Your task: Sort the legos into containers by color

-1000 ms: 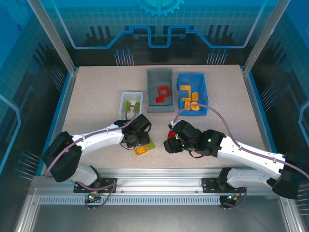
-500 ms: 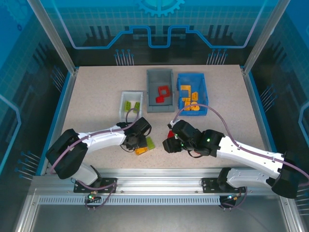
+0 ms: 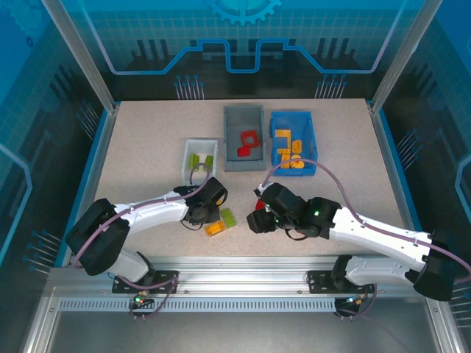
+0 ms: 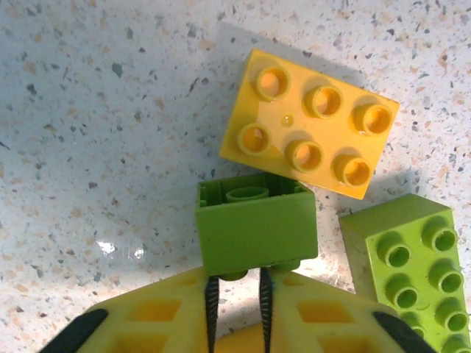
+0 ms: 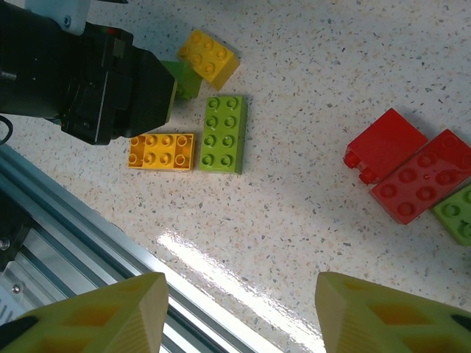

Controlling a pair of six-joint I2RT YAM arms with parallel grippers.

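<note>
Two yellow bricks (image 4: 309,123) and one long green brick (image 4: 408,272) are lying beside one green cube (image 4: 257,229), which the left claw (image 4: 237,285) is pinching at its tips; right claw (image 5: 239,294) is standing open.

top: high overhead, whole table (image 3: 147,140) | L wrist: close, down | R wrist: farther, oblique | share yellow lego (image 4: 309,123)

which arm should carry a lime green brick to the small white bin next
Left. The left gripper pinches the small lime green plastic brick at its near edge, and the small white plastic bin sits just beyond that arm. The right gripper is open and empty, nearer the red bricks.
</note>
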